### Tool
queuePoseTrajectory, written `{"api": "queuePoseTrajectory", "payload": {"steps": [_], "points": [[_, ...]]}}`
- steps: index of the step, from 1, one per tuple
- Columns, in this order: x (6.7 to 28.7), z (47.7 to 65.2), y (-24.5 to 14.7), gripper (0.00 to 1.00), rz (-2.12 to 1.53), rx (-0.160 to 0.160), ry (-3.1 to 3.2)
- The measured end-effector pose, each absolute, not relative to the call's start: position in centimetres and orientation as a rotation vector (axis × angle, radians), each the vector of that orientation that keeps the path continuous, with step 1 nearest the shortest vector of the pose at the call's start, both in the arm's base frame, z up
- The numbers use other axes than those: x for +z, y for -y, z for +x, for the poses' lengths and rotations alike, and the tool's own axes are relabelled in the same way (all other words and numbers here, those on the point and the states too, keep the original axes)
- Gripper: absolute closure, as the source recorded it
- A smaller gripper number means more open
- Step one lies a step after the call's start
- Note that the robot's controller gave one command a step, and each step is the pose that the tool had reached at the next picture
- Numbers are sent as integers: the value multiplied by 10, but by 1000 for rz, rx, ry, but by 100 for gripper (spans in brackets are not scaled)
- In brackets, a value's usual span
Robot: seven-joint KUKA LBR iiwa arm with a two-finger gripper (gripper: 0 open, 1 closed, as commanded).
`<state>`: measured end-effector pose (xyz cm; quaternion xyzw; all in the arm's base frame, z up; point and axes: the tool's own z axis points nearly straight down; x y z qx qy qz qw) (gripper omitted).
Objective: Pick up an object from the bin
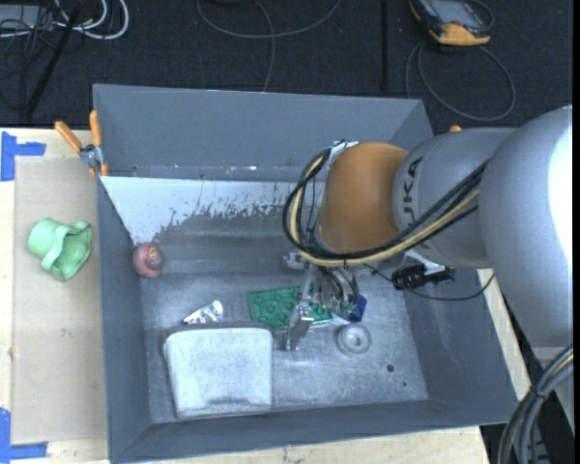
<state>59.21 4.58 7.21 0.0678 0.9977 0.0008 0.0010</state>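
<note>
My gripper (296,333) reaches down into the middle of the bin, its tips on the floor just right of a folded white cloth (218,367). A flat green piece (274,304) lies right beside the fingers, partly under them. A small round silvery cap (353,337) sits a little to the right, and a bit of blue (356,307) shows behind the gripper. I see nothing between the fingers.
A crumpled silvery wrapper (203,312) lies left of the green piece. A small pink ball (148,260) rests at the bin's left wall. The arm with its orange cover and cables hangs over the bin's right half.
</note>
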Motion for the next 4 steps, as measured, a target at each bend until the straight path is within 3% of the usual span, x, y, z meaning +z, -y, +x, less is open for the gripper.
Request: {"api": "queuePoseTrajectory", "payload": {"steps": [1, 2, 3, 4], "points": [[77, 595, -46, 100, 215, 5, -3125], [79, 596, -46, 100, 215, 2, -3133], [146, 598, -47, 100, 213, 3, -3128], [161, 598, -47, 100, 213, 3, -3132]]}}
